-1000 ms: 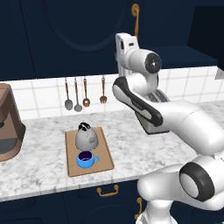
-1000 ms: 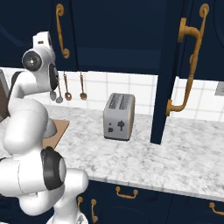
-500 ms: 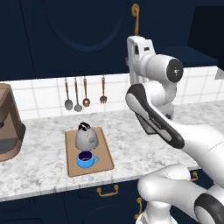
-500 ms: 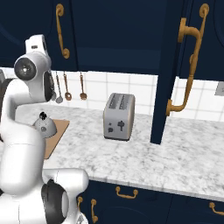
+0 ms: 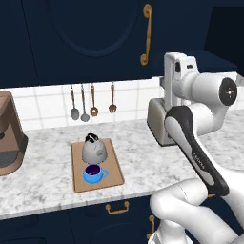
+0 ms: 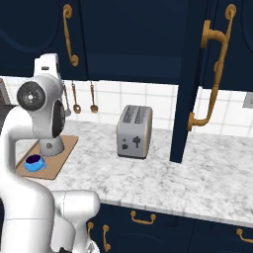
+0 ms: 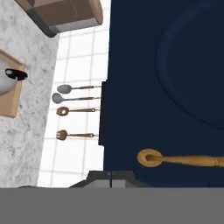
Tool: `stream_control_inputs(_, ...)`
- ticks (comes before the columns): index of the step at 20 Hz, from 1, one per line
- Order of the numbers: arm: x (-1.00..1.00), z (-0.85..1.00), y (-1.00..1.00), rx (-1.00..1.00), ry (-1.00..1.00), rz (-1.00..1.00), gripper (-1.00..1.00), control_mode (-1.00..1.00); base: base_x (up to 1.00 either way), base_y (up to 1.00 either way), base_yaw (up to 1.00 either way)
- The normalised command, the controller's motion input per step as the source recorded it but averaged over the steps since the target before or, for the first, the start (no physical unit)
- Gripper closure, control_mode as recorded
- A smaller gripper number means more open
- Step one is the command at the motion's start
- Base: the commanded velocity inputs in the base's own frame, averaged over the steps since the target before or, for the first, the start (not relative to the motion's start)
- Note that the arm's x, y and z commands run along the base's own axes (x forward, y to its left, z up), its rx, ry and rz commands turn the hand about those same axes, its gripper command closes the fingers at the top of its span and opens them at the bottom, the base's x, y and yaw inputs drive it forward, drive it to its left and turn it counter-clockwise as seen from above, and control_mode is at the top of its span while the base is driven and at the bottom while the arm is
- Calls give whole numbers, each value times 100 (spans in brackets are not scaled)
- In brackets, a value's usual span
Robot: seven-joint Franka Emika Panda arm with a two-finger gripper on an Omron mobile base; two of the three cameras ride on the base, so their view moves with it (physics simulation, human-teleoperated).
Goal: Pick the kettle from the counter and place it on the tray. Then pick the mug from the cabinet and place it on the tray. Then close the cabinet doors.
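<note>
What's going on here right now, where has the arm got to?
The kettle and the blue mug both sit on the tray on the counter, so only the cabinet doors remain. One door stands open, edge-on in the right base view. The arm is raised toward the upper cabinet, its hand camera facing a door's gold handle.

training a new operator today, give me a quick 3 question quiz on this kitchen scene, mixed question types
1. True or false: the small grey dome-shaped metal kettle stands on the flat light-brown wooden tray.
2. The small bright blue mug sits: A) inside the wall cabinet, B) on the tray in front of the kettle, C) beside the boxy silver toaster.
3. Fill in: in the right base view, the dark navy cabinet door with the long gold handle stands ____.

Key: 1 true; 2 B; 3 open.
</note>
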Motion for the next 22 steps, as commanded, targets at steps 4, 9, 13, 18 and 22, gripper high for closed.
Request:
stream_control_inputs(4, -21, -5, -54, 19, 0, 0, 100, -100, 0, 0, 0)
stream_control_inputs(9, -49, -25, -29, 17, -1, 0, 100, -100, 0, 0, 0)
stream_control_inputs(13, -81, 0, -45, 14, -2, 0, 100, -100, 0, 0, 0)
stream_control_inputs(18, -92, 8, -49, 6, -10, 0, 100, -100, 0, 0, 0)
stream_control_inputs(22, -85, 5, -64, 2, 0, 0, 100, -100, 0, 0, 0)
